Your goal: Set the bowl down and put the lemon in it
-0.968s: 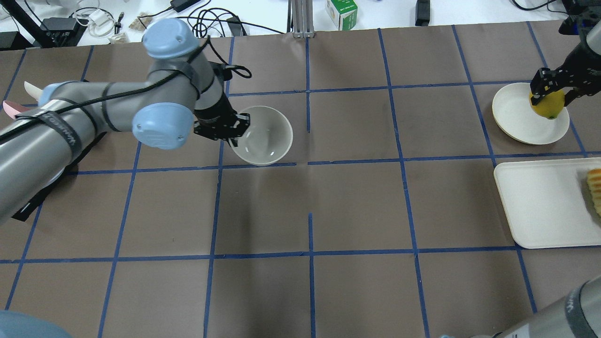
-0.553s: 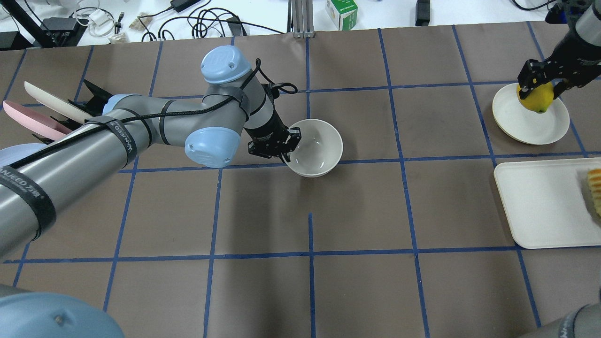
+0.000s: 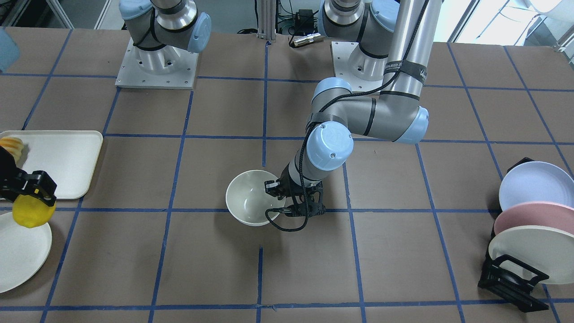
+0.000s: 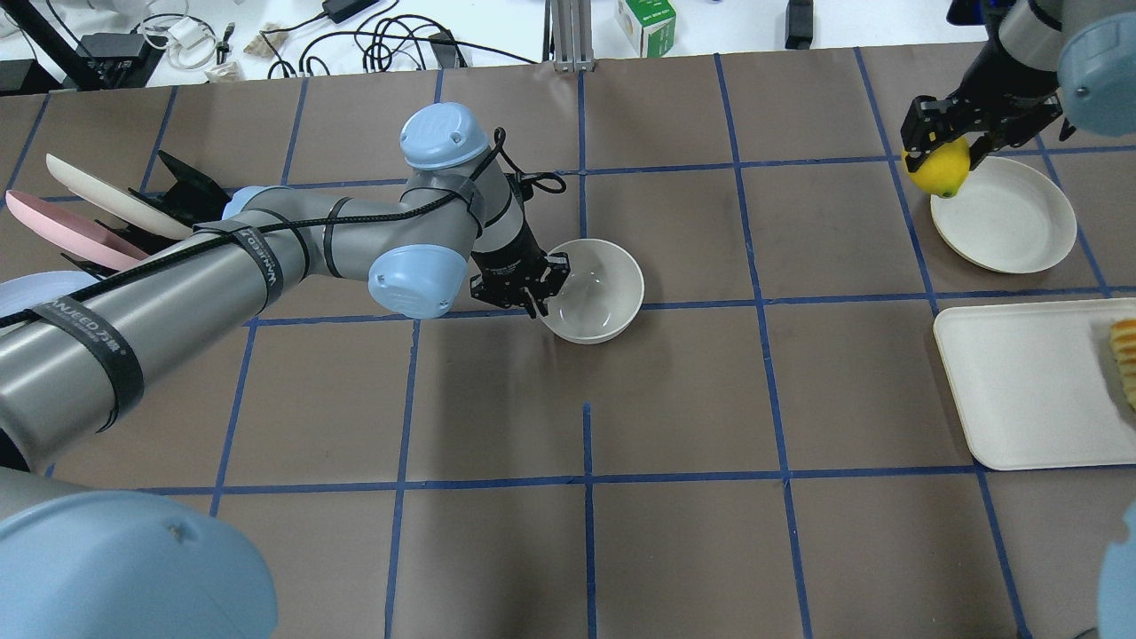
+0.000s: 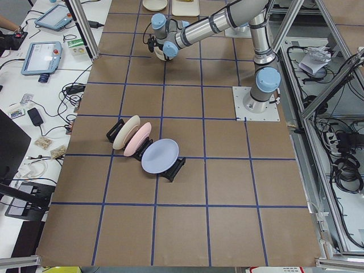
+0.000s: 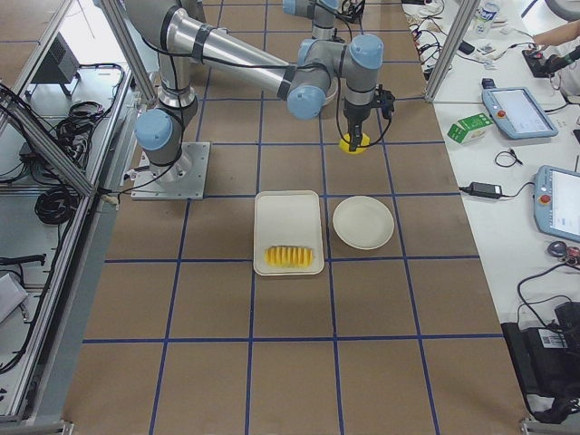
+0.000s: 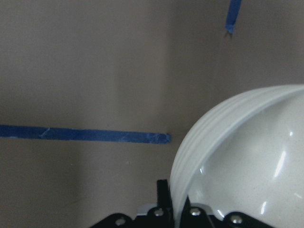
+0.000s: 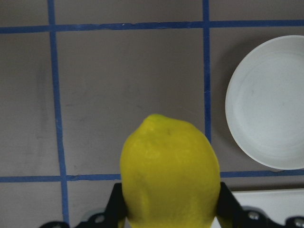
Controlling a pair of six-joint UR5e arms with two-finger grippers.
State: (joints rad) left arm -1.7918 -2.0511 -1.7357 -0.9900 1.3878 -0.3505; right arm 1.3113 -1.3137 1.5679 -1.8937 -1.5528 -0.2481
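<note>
The cream-white bowl sits upright near the table's middle, low at the brown mat; I cannot tell if it rests on it. It also shows in the front view. My left gripper is shut on the bowl's left rim; the left wrist view shows the rim between the fingers. My right gripper is shut on the yellow lemon and holds it in the air just left of the round plate. The lemon shows in the lower middle of the right wrist view.
A white tray with a row of orange-yellow slices lies at the right edge. A black rack with several plates stands at the far left. Cables and a green box lie beyond the mat.
My left arm carried the bowl to the right, to the table's middle. My right gripper lifted the lemon off the round plate and moved it left.
</note>
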